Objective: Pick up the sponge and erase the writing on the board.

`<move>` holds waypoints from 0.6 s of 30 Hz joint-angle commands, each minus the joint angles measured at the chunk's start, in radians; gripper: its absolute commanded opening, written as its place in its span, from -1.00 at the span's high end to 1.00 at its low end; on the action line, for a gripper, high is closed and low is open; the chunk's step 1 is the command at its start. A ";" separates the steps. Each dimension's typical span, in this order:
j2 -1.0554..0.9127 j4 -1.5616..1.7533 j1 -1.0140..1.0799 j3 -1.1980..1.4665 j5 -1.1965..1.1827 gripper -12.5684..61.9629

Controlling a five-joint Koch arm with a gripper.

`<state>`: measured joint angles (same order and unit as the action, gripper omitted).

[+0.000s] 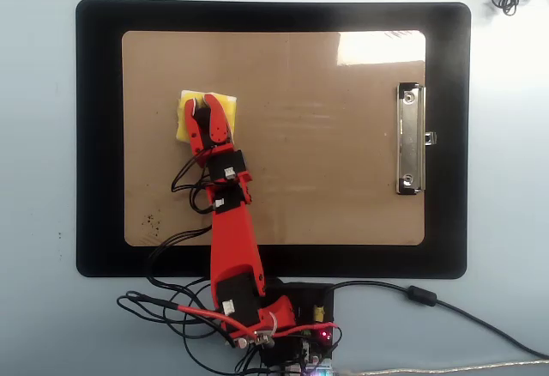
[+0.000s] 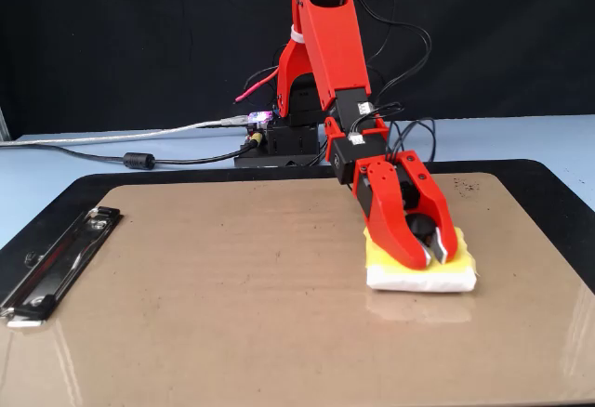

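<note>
My gripper [image 1: 200, 105] pinches the sponge [image 1: 223, 101] by its knob, pressing it flat on the board [image 1: 326, 178], upper left overhead, for wiping contact.

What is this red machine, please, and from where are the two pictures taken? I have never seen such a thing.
It is a small red robot arm ending in a pincer. One camera looks straight down from above; the other stands low at the table's far side, facing the arm. A brown board with a metal clip lies on a black mat. The pincer grips a yellow sponge by its black knob and presses it on the board. No writing is visible now.
</note>
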<state>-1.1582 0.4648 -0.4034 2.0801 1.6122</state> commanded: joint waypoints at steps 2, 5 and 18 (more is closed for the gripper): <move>-0.302 -0.008 -0.020 0.298 0.023 0.88; -0.621 -0.031 -0.028 0.586 0.026 0.88; -0.195 -0.054 -0.018 0.170 0.026 0.88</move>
<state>-1.3192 0.4080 -0.4310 2.1982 1.6122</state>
